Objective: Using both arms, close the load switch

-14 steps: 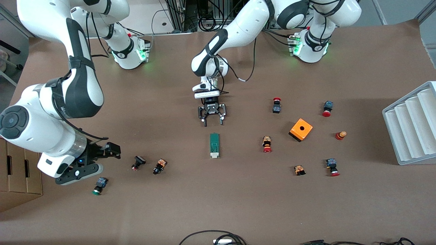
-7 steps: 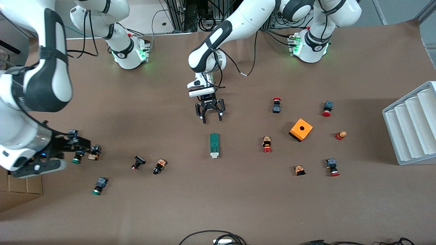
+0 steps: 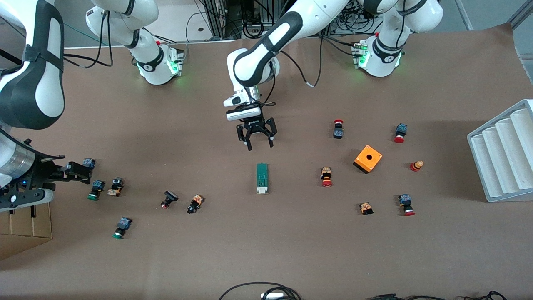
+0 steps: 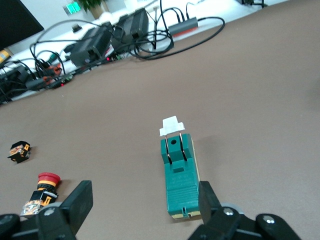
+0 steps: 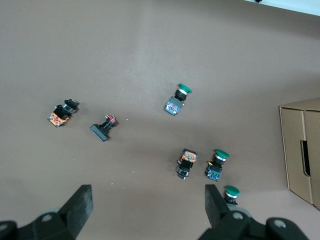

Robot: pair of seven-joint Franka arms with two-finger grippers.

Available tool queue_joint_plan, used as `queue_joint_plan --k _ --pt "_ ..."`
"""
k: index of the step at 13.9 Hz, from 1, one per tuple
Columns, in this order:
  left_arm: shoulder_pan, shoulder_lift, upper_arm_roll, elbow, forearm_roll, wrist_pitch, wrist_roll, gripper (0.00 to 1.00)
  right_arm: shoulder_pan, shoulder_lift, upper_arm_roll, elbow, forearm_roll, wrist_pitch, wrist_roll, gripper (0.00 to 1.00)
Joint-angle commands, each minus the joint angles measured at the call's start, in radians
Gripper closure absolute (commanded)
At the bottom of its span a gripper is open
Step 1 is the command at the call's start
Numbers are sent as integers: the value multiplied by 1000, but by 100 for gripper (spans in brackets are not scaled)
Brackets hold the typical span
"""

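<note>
The load switch (image 3: pixel 262 178) lies flat mid-table, a narrow dark-green block with its white lever tab (image 3: pixel 262 190) at the end nearer the front camera. In the left wrist view the load switch (image 4: pixel 179 175) shows with the tab (image 4: pixel 172 126) pointing away. My left gripper (image 3: pixel 260 146) hangs open over the table just off the switch's green end, nothing between its fingers (image 4: pixel 210 200). My right gripper (image 3: pixel 81 173) stands open and empty over several push buttons at the right arm's end of the table; its fingers (image 5: pixel 80 205) frame bare table.
An orange box (image 3: pixel 367 158) and several push buttons (image 3: pixel 327 176) lie toward the left arm's end. A grey ridged tray (image 3: pixel 504 150) stands at that edge. More buttons (image 3: pixel 195 203) (image 5: pixel 177 102) and a cardboard box (image 3: pixel 25 221) are at the right arm's end.
The left gripper's jaws have spread wider and it has risen higher over the table. The right arm has swung out toward the table's edge, uncovering buttons beneath it.
</note>
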Motion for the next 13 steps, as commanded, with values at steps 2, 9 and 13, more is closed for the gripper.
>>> queue_joint_plan --k 2,9,13 --pt "74 -115 -2 -35 -160 51 225 4 -5 -11 1 -4 2 -23 8 0" --pt "125 -197 3 -18 -394 62 607 3 -63 -5 51 -7 2 -19 204 0" --pt "174 -244 6 -18 -533 57 810 2 -375 -25 404 -4 -51 -78 215 0"
